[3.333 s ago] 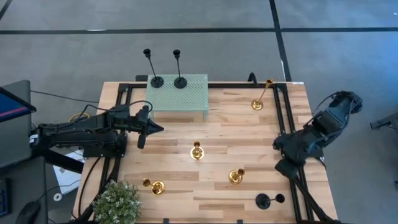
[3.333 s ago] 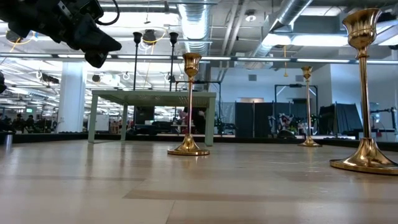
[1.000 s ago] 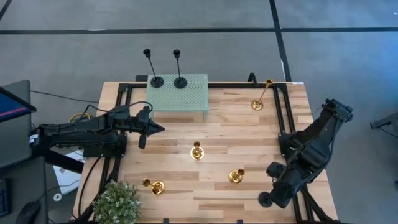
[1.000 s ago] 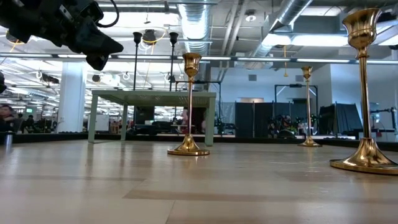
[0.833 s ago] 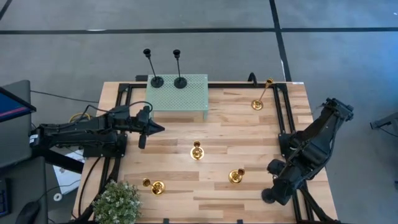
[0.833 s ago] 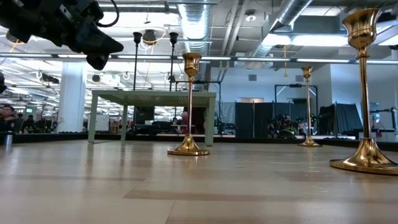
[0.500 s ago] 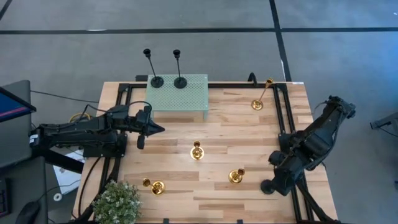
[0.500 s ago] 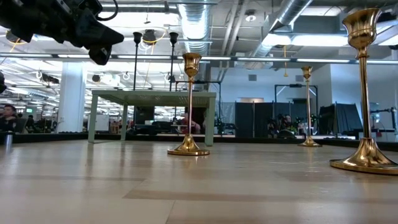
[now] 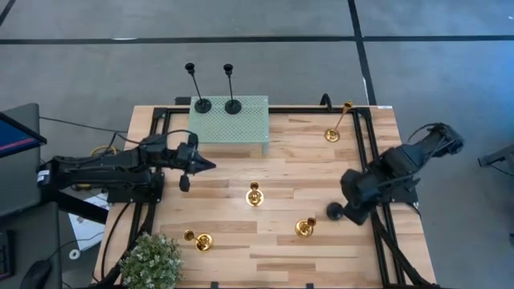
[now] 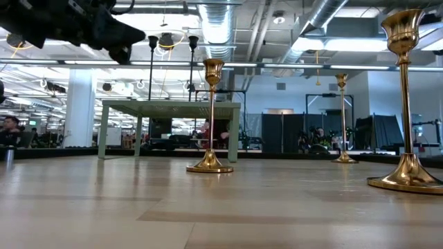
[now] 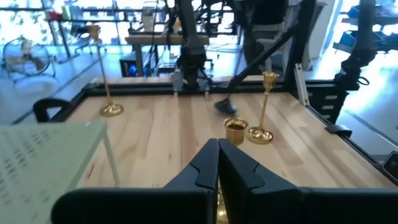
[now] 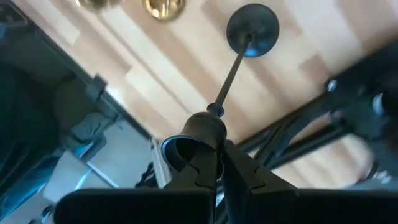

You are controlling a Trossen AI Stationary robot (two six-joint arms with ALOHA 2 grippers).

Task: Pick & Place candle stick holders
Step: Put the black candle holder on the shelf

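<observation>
Two black candle stick holders [image 9: 202, 104] [image 9: 233, 105] stand by their round bases on a pale green perforated stand [image 9: 233, 126] at the far edge. A third black holder [image 12: 239, 56] hangs from my right gripper [image 12: 219, 163], which is shut on it over the table's right part [image 9: 351, 201]. Several gold holders stand upright on the wood: [image 9: 332, 135], [image 9: 254, 195], [image 9: 305, 228], [image 9: 201, 241]. My left gripper [image 9: 207, 165] hovers shut and level just near of the green stand, holding nothing. My right gripper pinches the black holder's cup end [image 12: 200, 134] at its rim between its two fingers. The fingers come from above, pointing steeply down. The thin stem hangs below them and the round base [image 12: 253, 30] is lowest, clear of the table.
A potted plant [image 9: 151, 263] stands at the near left corner. Black frame rails [image 9: 365, 144] run along the table's left and right sides. Bare wood lies between the gold holders and to the green stand's right.
My right gripper has carried the black holder from the near right corner toward the far edge and a little toward the table's middle, turning as it went. The holder hangs clear of the table. My left gripper has rolled a little in place.
</observation>
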